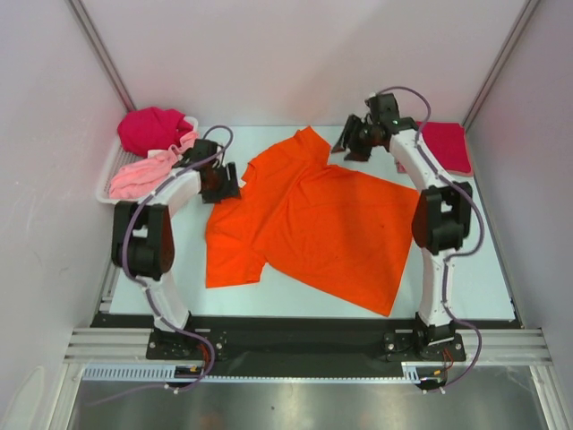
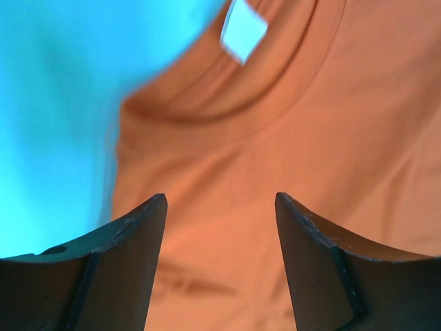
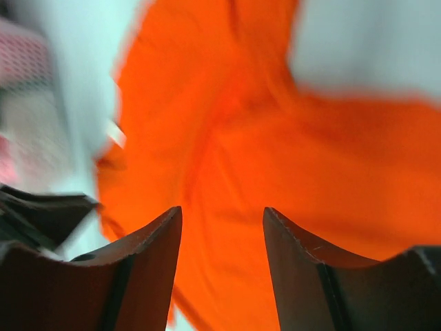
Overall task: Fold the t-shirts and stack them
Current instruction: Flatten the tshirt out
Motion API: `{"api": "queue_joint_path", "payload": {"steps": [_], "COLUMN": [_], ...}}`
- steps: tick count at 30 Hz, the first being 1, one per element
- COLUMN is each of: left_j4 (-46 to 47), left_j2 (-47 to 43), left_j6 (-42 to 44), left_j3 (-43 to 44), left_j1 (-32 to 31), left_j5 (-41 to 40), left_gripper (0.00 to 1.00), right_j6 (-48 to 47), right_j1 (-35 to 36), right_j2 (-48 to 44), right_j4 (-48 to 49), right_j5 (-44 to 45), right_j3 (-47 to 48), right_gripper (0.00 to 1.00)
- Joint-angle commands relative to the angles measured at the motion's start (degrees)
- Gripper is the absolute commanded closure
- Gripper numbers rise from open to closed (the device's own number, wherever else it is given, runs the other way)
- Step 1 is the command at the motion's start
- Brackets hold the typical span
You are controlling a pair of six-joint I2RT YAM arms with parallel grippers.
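An orange t-shirt (image 1: 313,224) lies spread flat on the table, collar toward the left. My left gripper (image 1: 226,186) is open at the shirt's collar edge; in the left wrist view (image 2: 220,200) its fingers hang just above the collar (image 2: 227,103) and white label (image 2: 243,31). My right gripper (image 1: 351,141) is open and empty, just right of the far sleeve (image 1: 304,143); in the right wrist view (image 3: 222,212) the orange shirt (image 3: 275,158) fills the space between its fingers. A folded red shirt (image 1: 445,146) lies at the far right.
A white basket (image 1: 109,170) at the far left holds a crumpled magenta shirt (image 1: 152,128) and a pink shirt (image 1: 143,175). White walls enclose the table on three sides. The arm bases stand at the near edge.
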Motion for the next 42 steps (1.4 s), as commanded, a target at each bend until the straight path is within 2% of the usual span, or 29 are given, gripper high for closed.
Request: {"api": "queue_joint_path", "payload": {"steps": [1,3,4,5,6,7,8,11,13,17,21,25,31,42], "left_j4": [-3.15,-4.46,-4.99,-5.43,-5.53,-5.53,-5.53,-3.6,-3.42,-3.24,-1.14,0.27,1.59,4.14], "left_j2": [-11.68,-16.32,-17.66,-19.15,-21.34,-22.24,-23.03,-24.62,-24.36,-22.6,-21.19,-20.22,-18.21,-15.04], "left_j6": [-3.41,-4.73,-4.99,-5.17,-5.35,-5.44,-5.78,-7.28,-7.2,-5.35,-4.91,-3.86,-0.61,2.03], "left_j3": [-5.56,-8.21,-10.31,-11.55,-13.83,-14.81,-16.04,-21.4,-23.6,-24.92,-25.8,-25.45,-25.98,-26.77], "left_j1": [1.79,2.93,3.46,3.9,5.12,6.0,6.88,12.5,14.88,14.89,14.98,14.97,14.89,14.98], "left_j5": [-1.42,-2.37,-2.73,-3.08,-2.56,-1.86,-0.9,4.72,6.31,6.59,6.58,7.2,8.16,10.36], "left_gripper": [0.3,0.31,0.31,0.32,0.33,0.34,0.35,0.39,0.42,0.42,0.41,0.39,0.36,0.4], "right_j6": [-9.94,-12.05,-11.98,-11.54,-9.97,-8.74,-7.68,-3.81,-0.48,3.93,7.7,12.45,20.53,25.02], "right_j1": [1.13,2.97,3.15,3.15,2.46,1.93,1.31,0.25,0.25,0.43,0.52,0.43,0.43,0.52], "right_j2": [-15.13,-21.84,-27.79,-31.33,-34.41,-37.14,-43.09,-52.68,-56.75,-64.4,-74.66,-80.92,-87.95,-92.36], "right_j4": [-13.91,-14.61,-14.71,-14.1,-13.48,-12.69,-11.82,-8.57,-8.21,-9.96,-12.94,-14.09,-15.5,-20.85], "right_j5": [4.11,7.29,8.35,8.1,6.18,4.77,3.36,0.27,-0.43,-1.57,1.84,3.17,3.35,8.43], "right_j3": [-12.69,-21.48,-30.04,-34.3,-38.35,-47.18,-51.18,-64.87,-69.74,-80.02,-85.48,-90.58,-98.06,-97.28], "right_gripper": [0.43,0.39,0.39,0.38,0.38,0.38,0.39,0.4,0.4,0.38,0.34,0.3,0.3,0.32]}}
